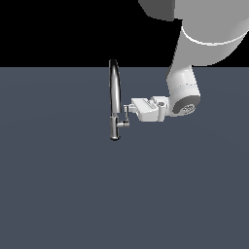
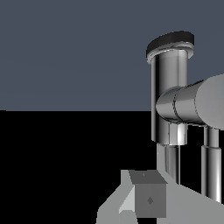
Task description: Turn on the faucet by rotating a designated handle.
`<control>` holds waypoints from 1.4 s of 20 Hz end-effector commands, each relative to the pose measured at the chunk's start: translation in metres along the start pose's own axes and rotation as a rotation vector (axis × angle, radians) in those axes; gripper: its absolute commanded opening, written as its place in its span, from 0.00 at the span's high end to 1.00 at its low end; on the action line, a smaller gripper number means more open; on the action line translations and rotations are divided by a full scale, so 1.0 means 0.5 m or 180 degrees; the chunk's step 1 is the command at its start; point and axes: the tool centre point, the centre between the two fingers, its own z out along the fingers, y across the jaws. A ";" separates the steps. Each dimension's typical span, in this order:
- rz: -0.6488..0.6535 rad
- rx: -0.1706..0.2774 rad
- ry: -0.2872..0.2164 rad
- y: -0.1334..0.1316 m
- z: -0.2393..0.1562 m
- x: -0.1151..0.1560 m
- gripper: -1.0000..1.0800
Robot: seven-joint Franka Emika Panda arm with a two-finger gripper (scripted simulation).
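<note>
One gripper [image 1: 126, 113] reaches the handle [image 1: 124, 124] from the exterior view's right.

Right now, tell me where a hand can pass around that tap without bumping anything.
Free: the floor on the exterior view's left of the faucet and all the foreground below its base. Crowded: the faucet's right, where the gripper sits at the handle with the arm behind.

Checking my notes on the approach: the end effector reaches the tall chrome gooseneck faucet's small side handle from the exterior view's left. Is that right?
Not quite. In the exterior view the white end effector comes from the exterior view's right, meeting the small chrome side handle low on the tall chrome gooseneck faucet.
</note>
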 end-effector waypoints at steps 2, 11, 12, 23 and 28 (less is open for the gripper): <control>0.0000 0.0000 0.0000 0.004 0.000 -0.001 1.00; 0.0000 0.0000 0.0000 0.039 0.001 -0.010 1.00; 0.0000 0.0000 0.0000 0.043 0.001 -0.011 1.00; -0.0002 0.0001 -0.0001 0.092 0.001 -0.024 1.00; -0.0006 -0.0007 -0.0005 0.102 0.011 -0.011 1.00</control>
